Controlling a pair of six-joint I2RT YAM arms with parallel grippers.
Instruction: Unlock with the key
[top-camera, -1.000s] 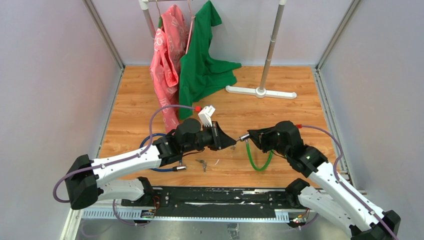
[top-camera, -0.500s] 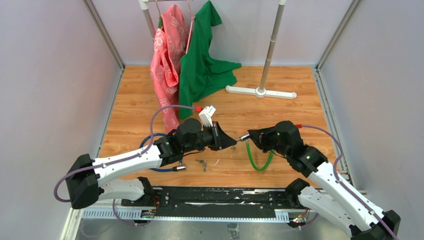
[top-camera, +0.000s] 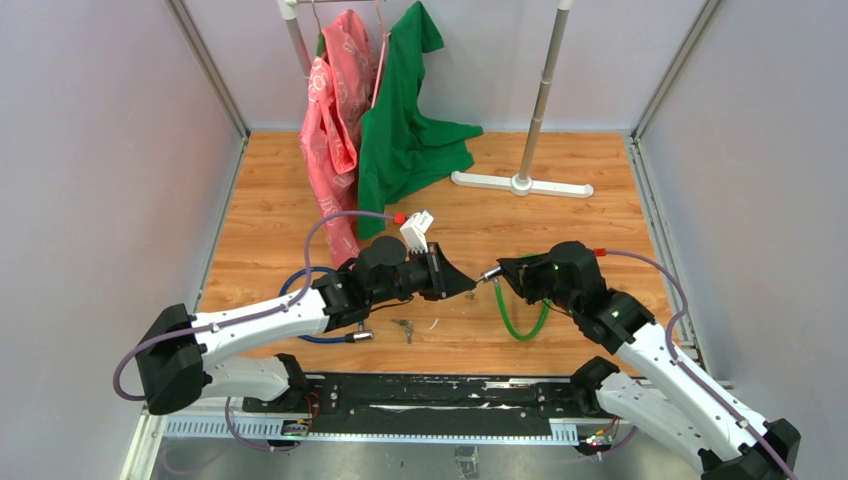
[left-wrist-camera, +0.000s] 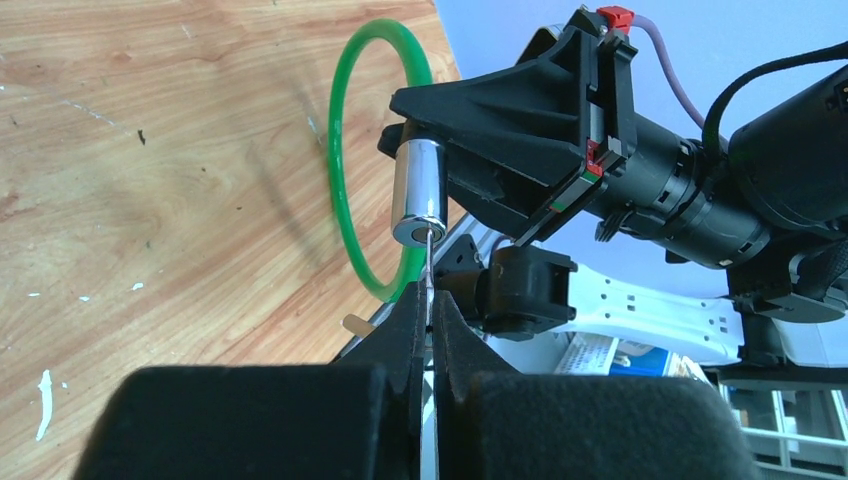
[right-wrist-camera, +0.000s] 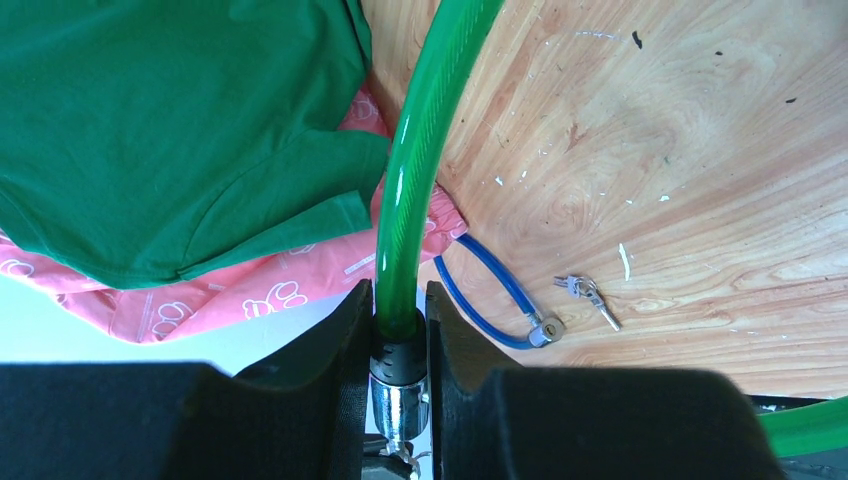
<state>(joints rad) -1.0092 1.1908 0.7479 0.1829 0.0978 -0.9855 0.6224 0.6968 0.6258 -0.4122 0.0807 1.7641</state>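
Observation:
My right gripper (top-camera: 503, 277) is shut on the black collar of a green cable lock (top-camera: 520, 325); it also shows in the right wrist view (right-wrist-camera: 400, 345). The lock's chrome cylinder (left-wrist-camera: 418, 190) points at my left gripper (top-camera: 468, 283). My left gripper (left-wrist-camera: 431, 300) is shut on a thin silver key (left-wrist-camera: 428, 262), held edge-on. The key's tip touches the keyhole face of the cylinder. The green loop (left-wrist-camera: 352, 160) hangs above the wooden floor. The key's head is hidden between the pads.
A blue cable lock (top-camera: 305, 305) lies on the floor under my left arm, with a spare key bunch (top-camera: 405, 327) beside it. A pink garment (top-camera: 335, 120) and a green shirt (top-camera: 405, 120) hang from a rack at the back. A white stand base (top-camera: 520, 183) lies behind.
My left arm has edged slightly right, bringing the key closer to the lock cylinder. The right arm has held still.

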